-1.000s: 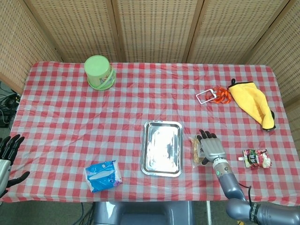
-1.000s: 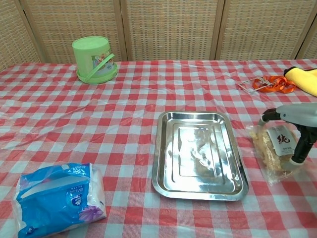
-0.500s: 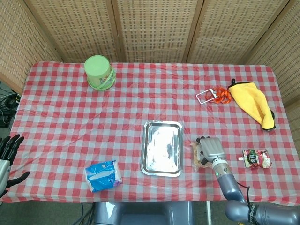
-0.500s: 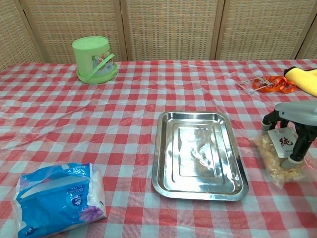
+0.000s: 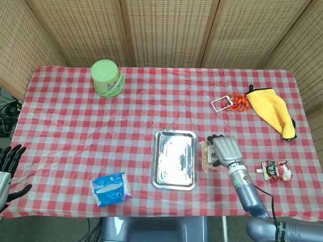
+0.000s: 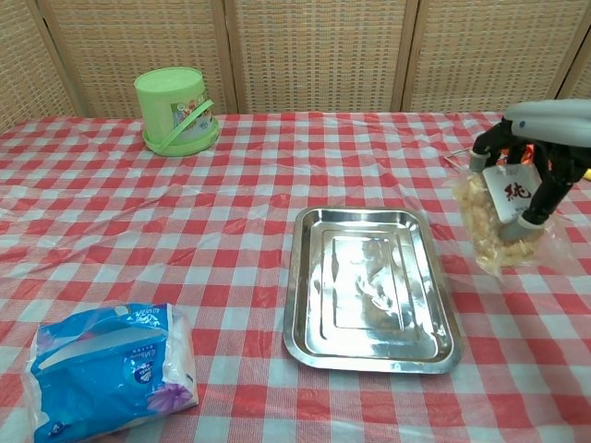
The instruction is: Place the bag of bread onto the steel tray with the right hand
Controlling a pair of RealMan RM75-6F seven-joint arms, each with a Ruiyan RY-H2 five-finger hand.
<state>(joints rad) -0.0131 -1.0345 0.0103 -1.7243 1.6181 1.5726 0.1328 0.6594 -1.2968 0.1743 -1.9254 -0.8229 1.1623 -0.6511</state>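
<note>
The head view looks steeply down from high above the near edge, taking in the whole worktop (image 5: pixel 75 116) and the wicker screens behind it. The chest view sits lower and nearer, looking forward across the cloth at a shallow angle, its far edge met by the same screens. Both views share the tray (image 5: pixel 174 166) (image 6: pixel 371 288), bucket (image 5: pixel 106 77) (image 6: pixel 175 110), tissue pack (image 5: pixel 111 189) (image 6: pixel 106 369) and right hand (image 5: pixel 225 150) (image 6: pixel 536 161); the left hand (image 5: pixel 7 169) shows only from above.
</note>
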